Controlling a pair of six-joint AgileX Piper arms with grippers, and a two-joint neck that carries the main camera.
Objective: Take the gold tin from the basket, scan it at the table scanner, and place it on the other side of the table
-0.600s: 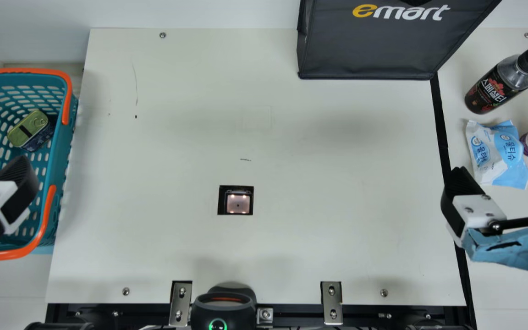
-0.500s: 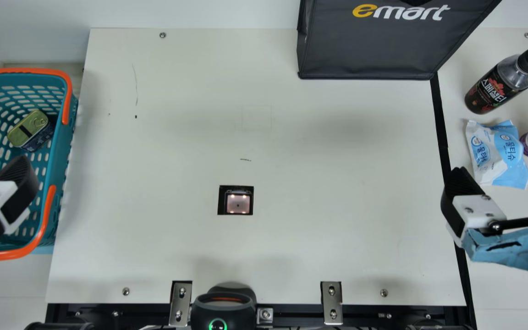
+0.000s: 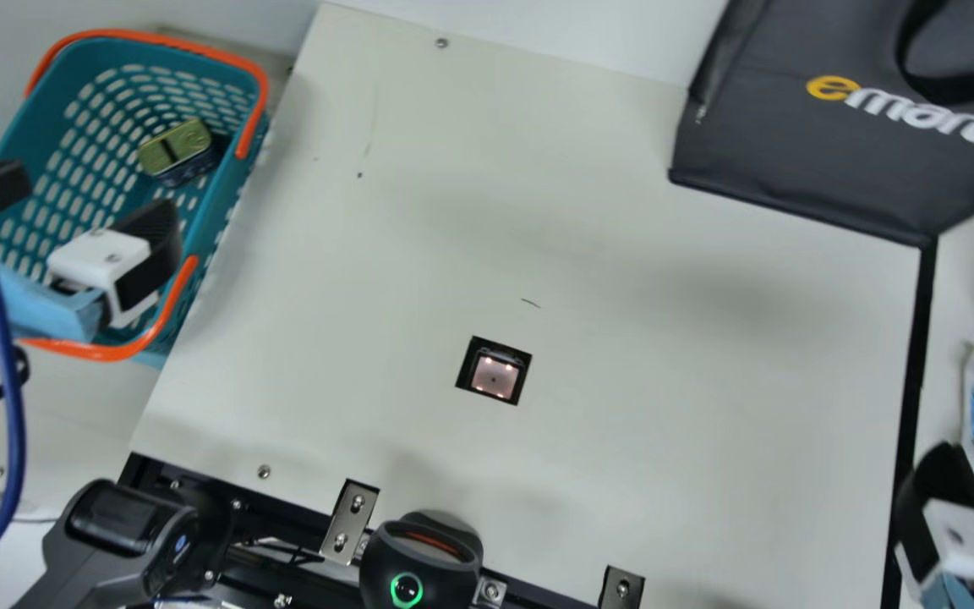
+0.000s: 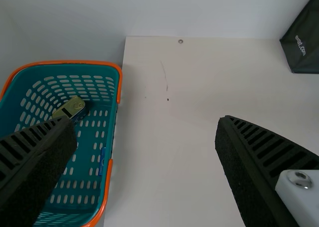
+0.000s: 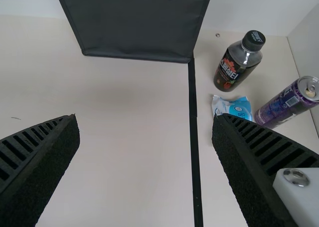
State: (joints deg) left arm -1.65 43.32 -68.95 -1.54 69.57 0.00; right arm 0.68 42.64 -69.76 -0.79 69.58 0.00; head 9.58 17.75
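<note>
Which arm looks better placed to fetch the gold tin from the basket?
Left, I'd say: the left tool is open and empty at the basket holding the gold tin. The right tool is across the table, near the blue-and-white packet.

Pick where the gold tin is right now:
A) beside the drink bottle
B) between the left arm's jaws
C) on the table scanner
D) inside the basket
D: the gold tin lies within the slotted walls of the basket, toward its far end and well away from the scanner.
</note>
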